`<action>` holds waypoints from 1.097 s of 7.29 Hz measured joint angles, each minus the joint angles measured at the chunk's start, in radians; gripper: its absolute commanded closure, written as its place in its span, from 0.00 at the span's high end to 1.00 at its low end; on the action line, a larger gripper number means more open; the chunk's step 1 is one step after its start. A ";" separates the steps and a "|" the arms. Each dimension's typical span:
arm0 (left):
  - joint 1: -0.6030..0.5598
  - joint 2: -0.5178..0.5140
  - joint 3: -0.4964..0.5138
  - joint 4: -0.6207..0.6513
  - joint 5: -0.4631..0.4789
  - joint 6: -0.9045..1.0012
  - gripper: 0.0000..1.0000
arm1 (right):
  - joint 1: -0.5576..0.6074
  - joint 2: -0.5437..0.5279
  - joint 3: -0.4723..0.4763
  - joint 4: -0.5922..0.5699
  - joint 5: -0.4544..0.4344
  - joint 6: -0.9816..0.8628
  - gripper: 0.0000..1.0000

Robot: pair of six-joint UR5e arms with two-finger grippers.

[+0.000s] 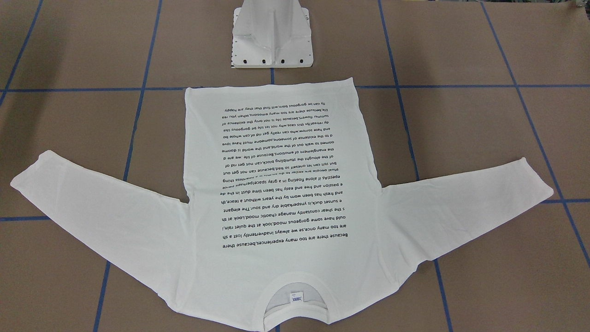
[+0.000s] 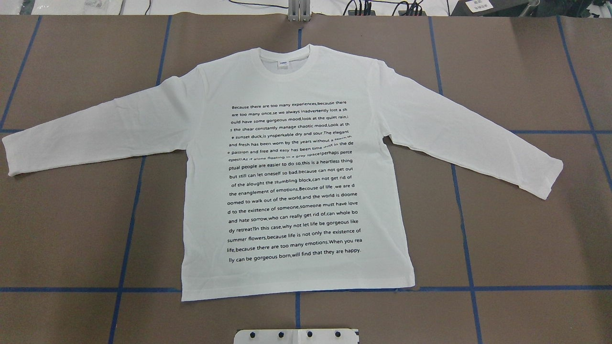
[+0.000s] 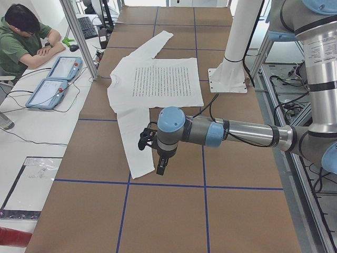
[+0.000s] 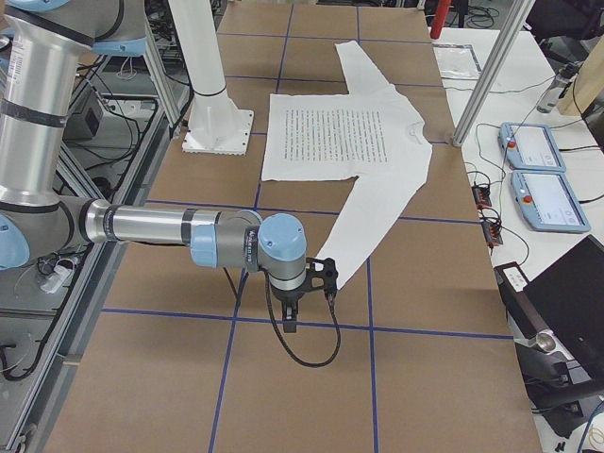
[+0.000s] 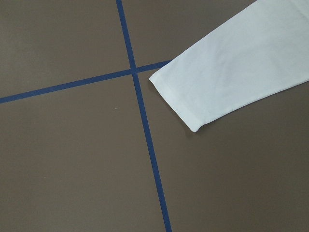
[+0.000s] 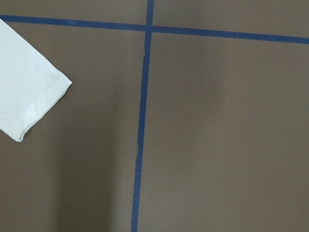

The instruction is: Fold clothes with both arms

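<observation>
Shirt [image 2: 296, 167] flat on table [image 2: 526, 239], text side up, sleeves spread. Collar on far side from my base, hem near pedestal [image 1: 272, 41]. My L gripper [image 3: 161, 164] hangs above table by L cuff [image 5: 178, 99]; R gripper [image 4: 291, 319] by R cuff [image 6: 36, 104]. Both cuffs lie free. Jaw state, both: cannot tell, side views only.

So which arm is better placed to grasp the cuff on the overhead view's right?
Right. The right gripper hangs just beside that cuff, which its wrist camera also shows; the left gripper is by the other sleeve's end.
</observation>
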 measured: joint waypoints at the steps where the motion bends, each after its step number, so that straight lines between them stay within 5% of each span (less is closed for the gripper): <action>1: 0.000 0.000 0.000 -0.009 0.001 0.000 1.00 | 0.000 0.001 0.001 0.000 0.001 0.000 1.00; 5: 0.001 -0.034 -0.072 -0.054 0.002 -0.007 1.00 | 0.000 0.025 0.058 0.009 0.014 0.008 1.00; 8: 0.001 -0.193 -0.035 -0.159 0.005 -0.013 1.00 | -0.001 0.099 0.062 0.118 0.030 0.018 1.00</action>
